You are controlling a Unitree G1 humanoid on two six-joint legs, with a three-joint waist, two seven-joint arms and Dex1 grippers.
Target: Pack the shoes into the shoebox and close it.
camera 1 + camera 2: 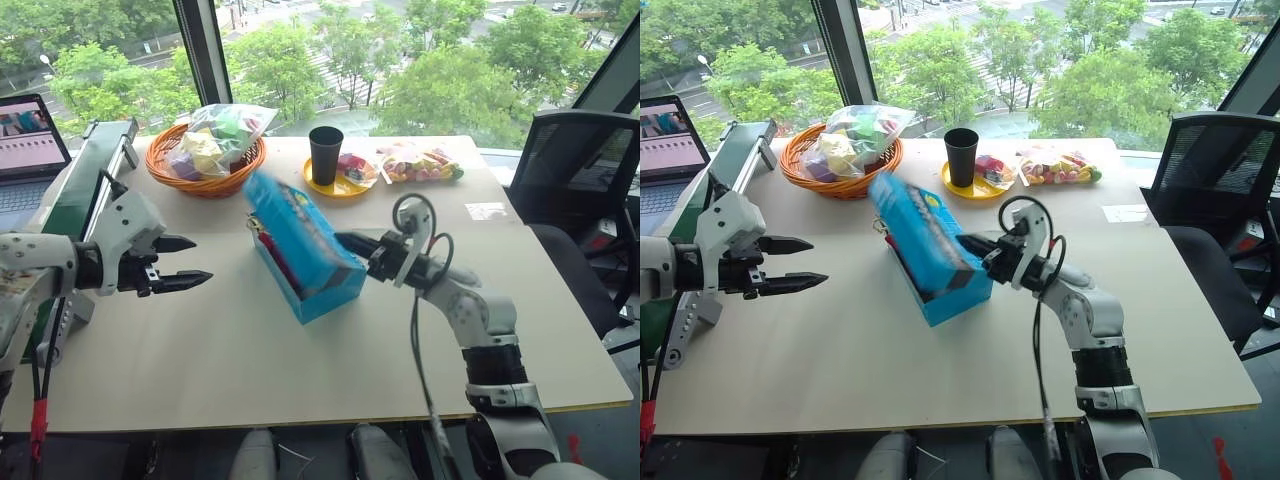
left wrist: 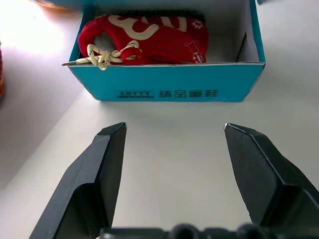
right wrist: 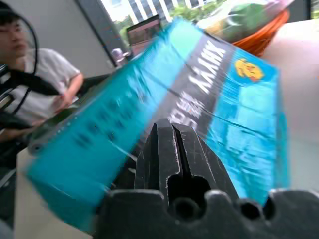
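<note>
Blue shoebox [image 1: 300, 255] mid-table, lid [image 1: 290, 235] half-raised and tilted, red shoes [image 2: 149, 40] inside, right gripper [image 1: 345, 242] pressed together against the lid, left gripper [image 1: 190, 262] spread apart, empty, beside the box.

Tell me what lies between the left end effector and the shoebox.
Nothing: only bare table lies between the left end effector and the shoebox, as the left wrist view shows. The head views agree.
</note>
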